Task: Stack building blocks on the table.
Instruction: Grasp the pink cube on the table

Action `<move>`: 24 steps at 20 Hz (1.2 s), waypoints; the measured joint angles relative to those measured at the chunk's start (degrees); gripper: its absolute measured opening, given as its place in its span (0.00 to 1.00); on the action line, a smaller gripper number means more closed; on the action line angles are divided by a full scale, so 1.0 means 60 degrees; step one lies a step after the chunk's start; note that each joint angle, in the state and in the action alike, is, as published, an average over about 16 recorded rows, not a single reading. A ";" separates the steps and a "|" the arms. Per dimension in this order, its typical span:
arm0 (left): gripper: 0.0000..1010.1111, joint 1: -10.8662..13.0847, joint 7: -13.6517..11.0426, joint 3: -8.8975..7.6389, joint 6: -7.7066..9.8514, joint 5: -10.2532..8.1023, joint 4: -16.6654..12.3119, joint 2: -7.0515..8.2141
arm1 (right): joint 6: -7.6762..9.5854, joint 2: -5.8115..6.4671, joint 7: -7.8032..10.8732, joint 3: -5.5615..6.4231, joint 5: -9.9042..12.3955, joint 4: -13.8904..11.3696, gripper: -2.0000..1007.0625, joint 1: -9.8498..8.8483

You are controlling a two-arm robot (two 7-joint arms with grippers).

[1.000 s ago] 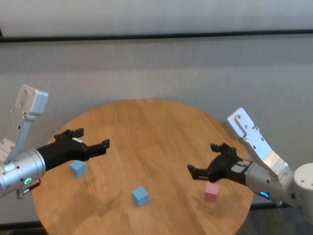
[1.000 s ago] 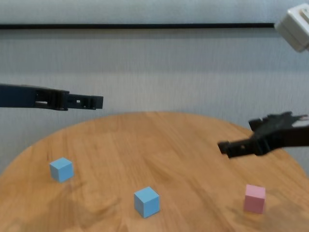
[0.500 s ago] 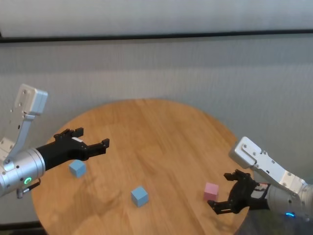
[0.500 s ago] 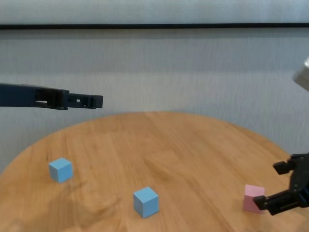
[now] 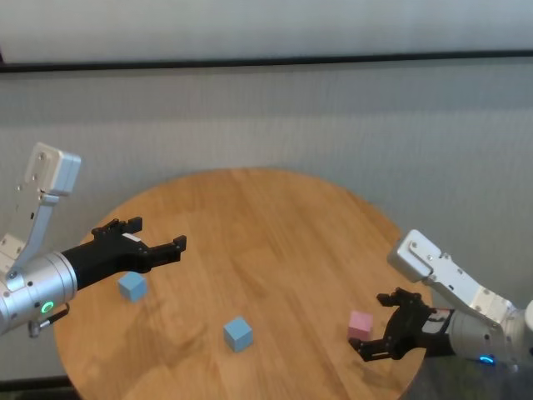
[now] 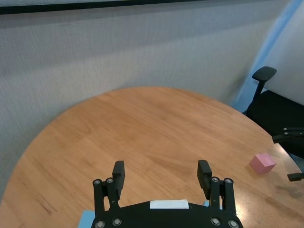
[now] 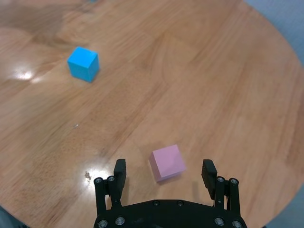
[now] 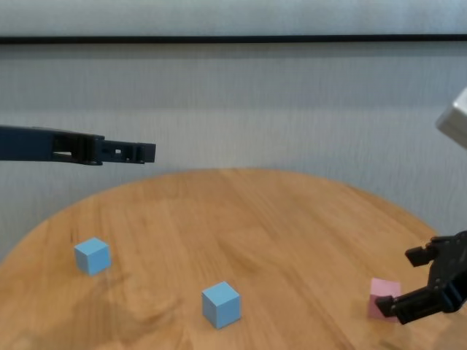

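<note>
The pink cube (image 5: pixel 360 325) lies near the right front edge of the round wooden table (image 5: pixel 266 225). My right gripper (image 5: pixel 371 327) is open and low at the table, its fingers just short of the pink cube (image 7: pixel 167 162) without touching it. One light blue cube (image 5: pixel 237 333) lies at front centre and another (image 5: pixel 132 286) at the left. My left gripper (image 5: pixel 156 234) is open and empty, held high above the left blue cube (image 8: pixel 93 256).
A grey wall stands behind the table. The table's edge (image 7: pixel 285 118) runs close to the pink cube. A black office chair (image 6: pixel 263 76) stands beyond the table on the right side.
My right gripper has come down from above the table to table level and now is just short of the pink cube. The left arm and the cubes have not moved.
</note>
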 joint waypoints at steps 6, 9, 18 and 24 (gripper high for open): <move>0.99 0.0000 0.0000 -0.0004 0.0000 -0.0003 0.0000 -0.0004 | -0.0139 -0.0105 0.0144 -0.0248 0.0010 0.0462 1.00 0.0297; 0.99 0.0000 0.0000 -0.0005 0.0000 -0.0004 0.0000 -0.0005 | -0.0179 -0.0150 0.0205 -0.0372 -0.0004 0.0693 1.00 0.0450; 0.99 0.0000 0.0000 -0.0007 0.0000 -0.0005 0.0001 -0.0007 | -0.0161 -0.0365 0.0257 -0.0594 -0.0034 0.1359 1.00 0.0890; 0.99 0.0000 0.0000 -0.0008 0.0001 -0.0004 0.0001 -0.0007 | -0.0123 -0.0515 0.0272 -0.0670 -0.0026 0.1710 1.00 0.1116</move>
